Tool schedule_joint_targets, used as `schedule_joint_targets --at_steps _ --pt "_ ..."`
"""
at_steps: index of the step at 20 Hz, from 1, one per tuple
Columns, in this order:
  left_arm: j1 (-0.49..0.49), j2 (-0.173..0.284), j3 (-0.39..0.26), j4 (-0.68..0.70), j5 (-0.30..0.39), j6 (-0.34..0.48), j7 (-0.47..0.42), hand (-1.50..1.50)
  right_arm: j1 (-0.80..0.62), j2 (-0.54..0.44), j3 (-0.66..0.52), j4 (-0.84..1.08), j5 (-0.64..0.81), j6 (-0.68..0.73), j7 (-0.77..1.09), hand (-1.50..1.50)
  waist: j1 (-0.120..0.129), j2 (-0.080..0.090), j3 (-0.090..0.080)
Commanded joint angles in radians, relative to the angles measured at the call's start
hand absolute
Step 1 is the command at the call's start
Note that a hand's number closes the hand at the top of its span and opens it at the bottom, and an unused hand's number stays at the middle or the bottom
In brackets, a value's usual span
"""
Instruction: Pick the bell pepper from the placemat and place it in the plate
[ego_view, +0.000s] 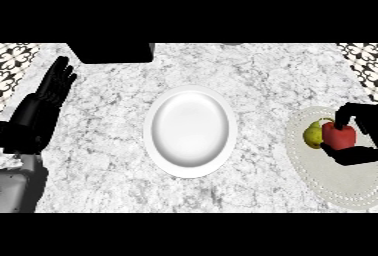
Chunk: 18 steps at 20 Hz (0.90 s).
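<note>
Currently, I read the fingers (347, 116) of the right hand (357, 150) as curled down over the top of the bell pepper (340, 137), with the thumb side wrapped under its lower edge, so the hand is closed around the pepper rather than spread. The pepper is red and appears to sit on the placemat (332, 180) at the right edge of the counter (266, 75); I cannot tell whether it has cleared the mat surface. A yellow-green pear (313, 135) lies touching or just beside the pepper on its left side, and that is my main hazard: as I judge it, a lift that drags leftward could knock or roll the pear across the mat. A second risk is the grip itself, since the hand hides much of the pepper and I cannot confirm how it is seated; it could slip on the way over. The plate (190, 95) is white, stands well apart to the left near the counter's middle, and holds nothing. The left hand (46, 100) rests open, fingers up, at the left edge. A dark box (111, 51) sits at the top edge. Count: one pepper, one pear, one placemat, one plate, two hands.
</note>
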Motion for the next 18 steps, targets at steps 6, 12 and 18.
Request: schedule_joint_targets --at_steps 6,12,18 --pt "-0.009 -0.001 0.012 0.015 0.010 -0.031 -0.009 0.00 -0.013 0.066 0.028 -0.462 -0.130 0.175 0.263 1.50 0.022 0.005 0.000" --pt "-0.008 -0.051 -0.034 -0.027 -0.046 0.005 0.027 0.00 -0.130 0.207 0.138 -0.503 -0.044 0.219 0.445 1.50 0.036 0.010 0.001" --pt "-0.064 -0.016 0.034 0.065 -0.005 -0.055 -0.009 0.00 -0.311 0.410 0.218 -0.345 0.014 0.218 0.543 1.50 0.040 0.013 0.001"
